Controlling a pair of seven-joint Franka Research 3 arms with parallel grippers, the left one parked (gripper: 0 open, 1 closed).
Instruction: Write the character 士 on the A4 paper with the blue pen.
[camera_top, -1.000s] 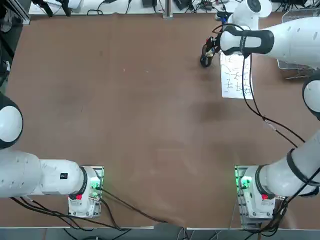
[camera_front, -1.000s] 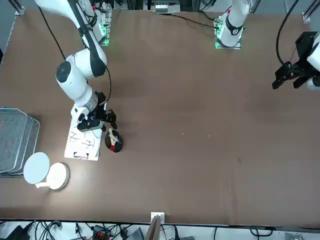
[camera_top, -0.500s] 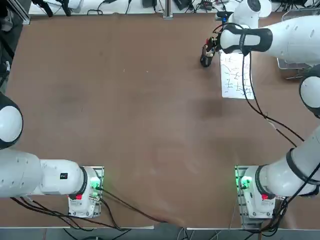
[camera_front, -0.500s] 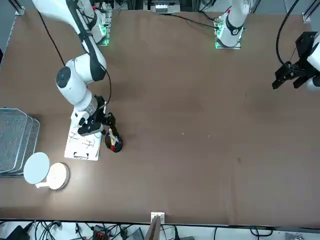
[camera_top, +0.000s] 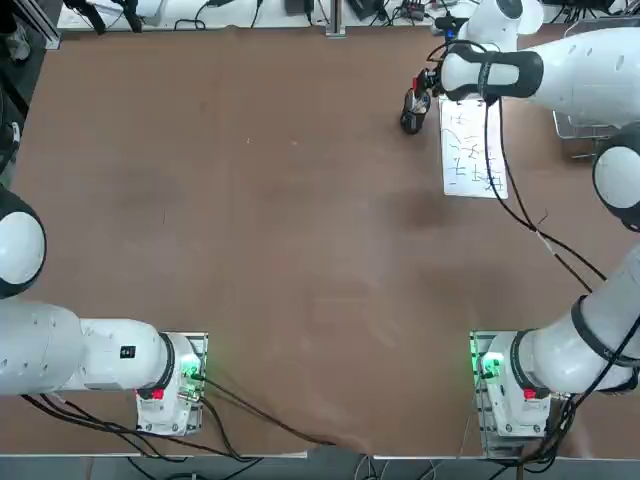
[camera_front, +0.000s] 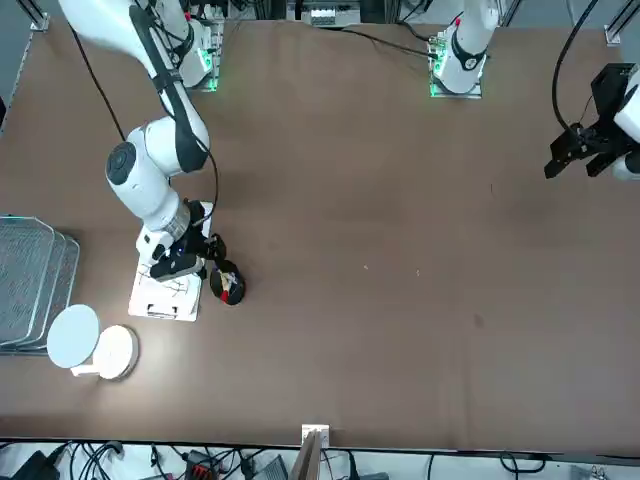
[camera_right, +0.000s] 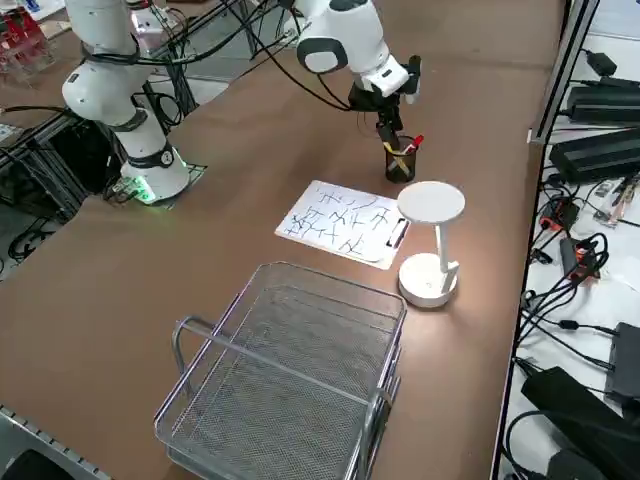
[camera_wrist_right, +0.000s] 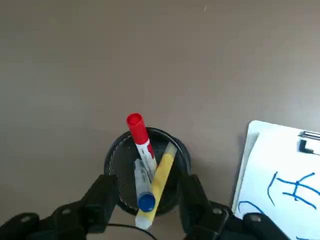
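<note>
The blue pen (camera_wrist_right: 145, 192), a pale barrel with a blue cap, stands in a black mesh pen cup (camera_wrist_right: 116, 159) beside a red-capped pen (camera_wrist_right: 136, 127) and a yellow one (camera_wrist_right: 164, 167). My right gripper (camera_wrist_right: 147, 195) hangs just above the cup, open, with its fingers (camera_wrist_right: 102, 197) on either side of the blue cap and not touching it. In the top view the right gripper (camera_top: 426, 90) is over the cup (camera_top: 410, 121), at the left of the A4 paper (camera_top: 472, 150). The paper (camera_right: 340, 222) lies flat, covered with blue strokes.
A white desk lamp (camera_right: 430, 240) stands at the paper's clipped end (camera_right: 398, 233). A wire basket (camera_right: 290, 370) sits beyond it near the table's right edge. Cables hang from my right arm across the paper (camera_top: 500, 170).
My right gripper has barely moved and is still above the pen cup. More of the sheet now shows.
</note>
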